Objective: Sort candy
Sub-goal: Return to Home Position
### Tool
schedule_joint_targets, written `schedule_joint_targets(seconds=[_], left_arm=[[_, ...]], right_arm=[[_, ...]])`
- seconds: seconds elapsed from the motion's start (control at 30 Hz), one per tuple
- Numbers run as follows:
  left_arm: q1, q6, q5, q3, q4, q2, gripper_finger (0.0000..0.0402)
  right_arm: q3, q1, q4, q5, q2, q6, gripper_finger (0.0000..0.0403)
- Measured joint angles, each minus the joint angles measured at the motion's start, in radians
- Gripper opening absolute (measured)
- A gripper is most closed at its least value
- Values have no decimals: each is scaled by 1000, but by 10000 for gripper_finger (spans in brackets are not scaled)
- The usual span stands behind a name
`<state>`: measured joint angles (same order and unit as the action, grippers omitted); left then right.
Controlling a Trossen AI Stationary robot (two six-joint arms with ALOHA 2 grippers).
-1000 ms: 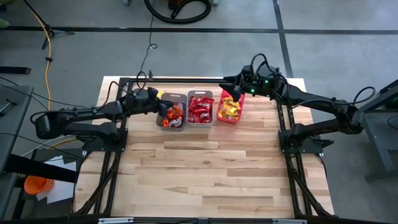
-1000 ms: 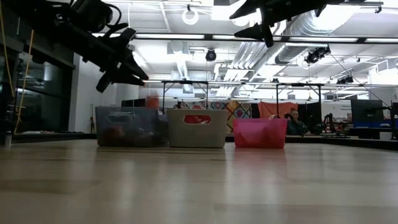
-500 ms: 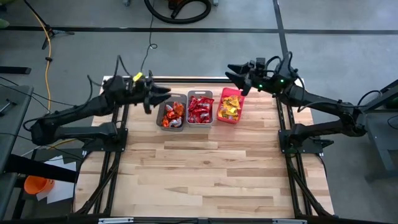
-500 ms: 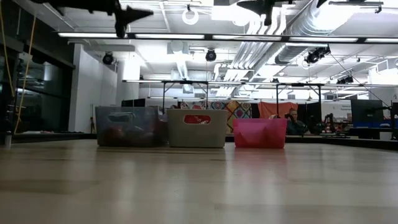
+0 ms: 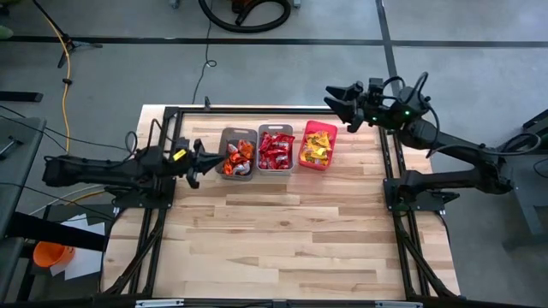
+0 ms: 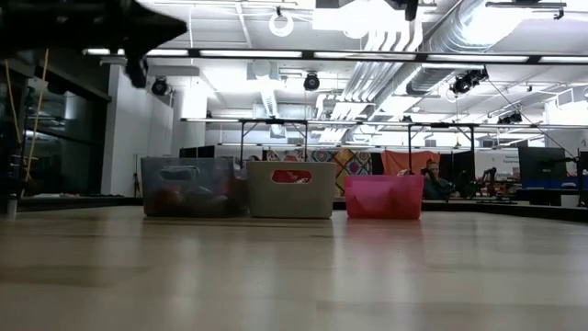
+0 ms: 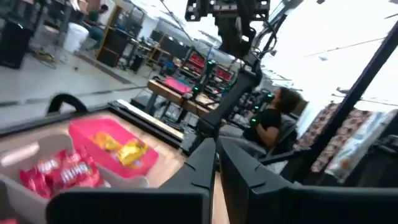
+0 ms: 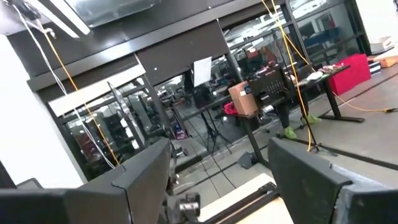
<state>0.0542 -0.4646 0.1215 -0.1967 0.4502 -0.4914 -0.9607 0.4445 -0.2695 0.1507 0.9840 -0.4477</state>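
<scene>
The wooden table [image 5: 291, 239] fills the lower half of the high view. The left arm lies nearly level along the left side of it, reaching in from the left border of the picture. The left gripper [image 5: 196, 163] points to the right, towards the row of bins; its fingers [image 7: 200, 163] stand almost together, with only a thin slit between them, and they hold nothing.

Just to the right of this gripper, not touching it, stands the dark grey bin [image 5: 237, 177] with the orange candy [image 5: 237, 158] inside. Next to it in the row is the grey bin [image 5: 275, 171] with the red candy [image 5: 276, 150]; then comes the pink bin [image 5: 313, 166], a little turned, with the yellow candy [image 5: 315, 147].

The right arm comes from the right side of the picture and stretches to the upper left. The right gripper [image 5: 336, 98] is above the far edge of the table, near the upper right corner of the pink bin and apart from the candy; its fingers [image 8: 146, 171] are spread wide, with nothing between them.

Beyond the table, in the left wrist view, a person [image 7: 268, 118] in dark clothes sits in the room.
</scene>
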Motion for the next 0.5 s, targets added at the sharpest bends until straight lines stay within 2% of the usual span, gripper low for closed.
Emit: schedule_joint_targets(seconds=[0.23,0.27,0.37,0.5], left_arm=[[5,-44,-31,180,77,161,1],[5,-54,-26,185,44,182,1],[5,-56,-26,184,-28,231,1],[5,-58,-27,185,-46,264,1]], right_arm=[[0,0,25,28,-32,-60,261],[0,-2,36,33,-34,-72,257],[0,-18,110,39,-41,-79,236],[0,-52,265,87,-63,-49,190]])
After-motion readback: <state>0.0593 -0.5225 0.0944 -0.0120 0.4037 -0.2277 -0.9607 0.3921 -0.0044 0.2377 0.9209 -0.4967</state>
